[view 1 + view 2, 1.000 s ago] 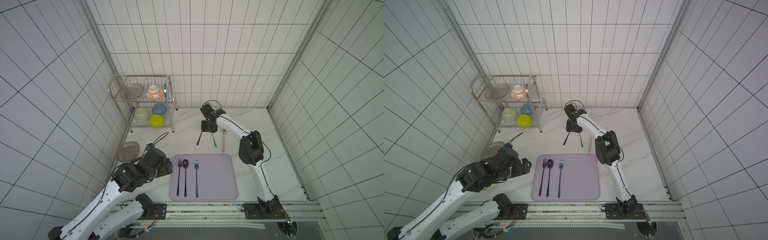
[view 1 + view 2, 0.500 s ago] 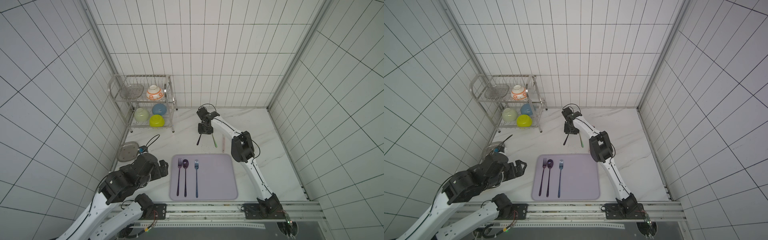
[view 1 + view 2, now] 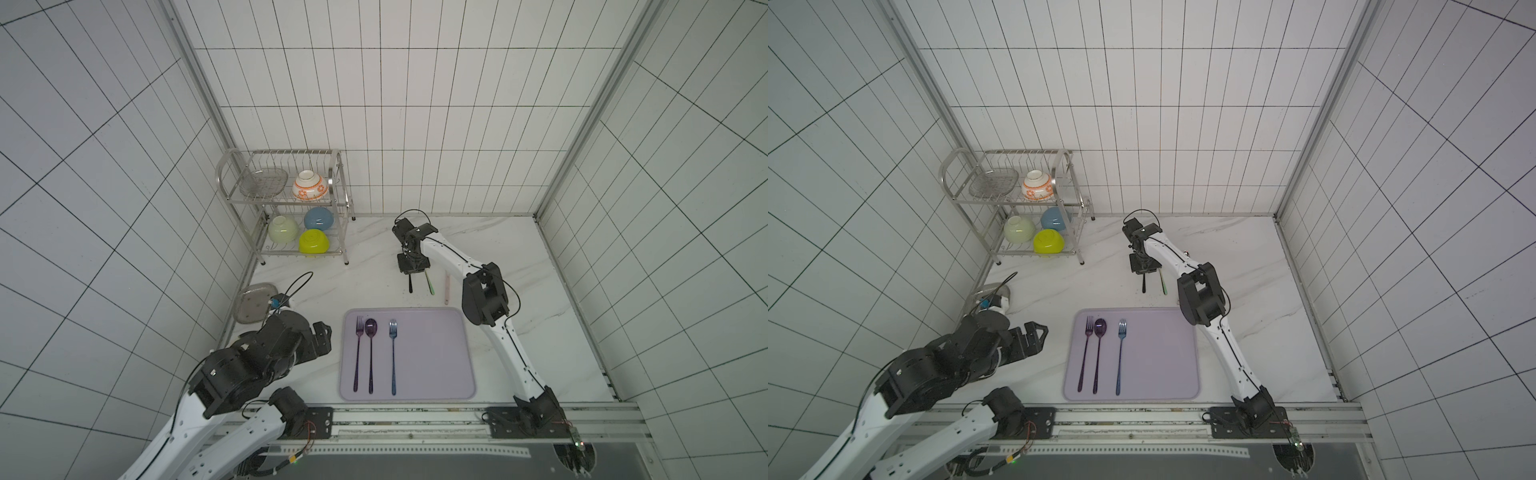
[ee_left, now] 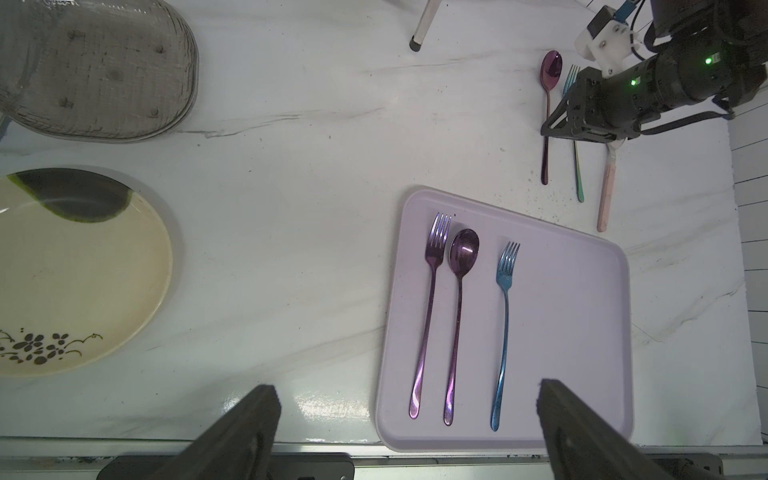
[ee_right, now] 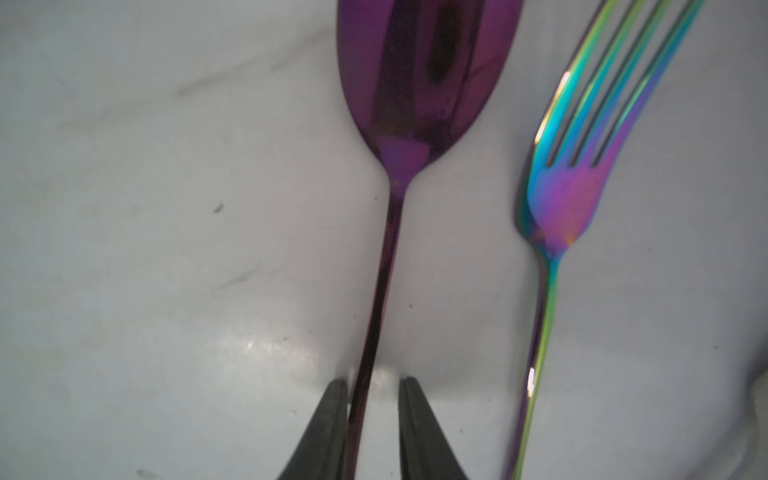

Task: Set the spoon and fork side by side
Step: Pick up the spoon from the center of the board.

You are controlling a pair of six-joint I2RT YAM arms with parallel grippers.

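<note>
Right hand (image 5: pixel 372 384) is down at the far middle of the worktop (image 3: pixel 374 270). Its fingers (image 5: pixel 328 428) are narrowed either side of the purple spoon (image 5: pixel 424 83) handle. One finger is right up against the handle and a gap shows on the other side, so it is not pinching yet. Purple spoon lies flat on the worktop, bowl toward the back wall, handle end toward the tray (image 3: pixel 436 361). Rainbow fork (image 5: pixel 561 199) lies just beside it, roughly parallel, not touching, tines the same way. Pink-handled utensil (image 4: pixel 604 195) is next over, its head hidden behind the right hand. In both top views the hand covers the utensil heads and only the handle ends show. Left hand (image 4: pixel 405 386) is spread wide, holding nothing, above the worktop just off the tray's left edge. On the tray: violet fork (image 3: pixel 357 353) and second spoon (image 3: pixel 370 353) close together, blue fork (image 3: pixel 393 357) a little apart, all parallel. Wire rack (image 3: pixel 286 199) with bowls stands in the back left corner.
</note>
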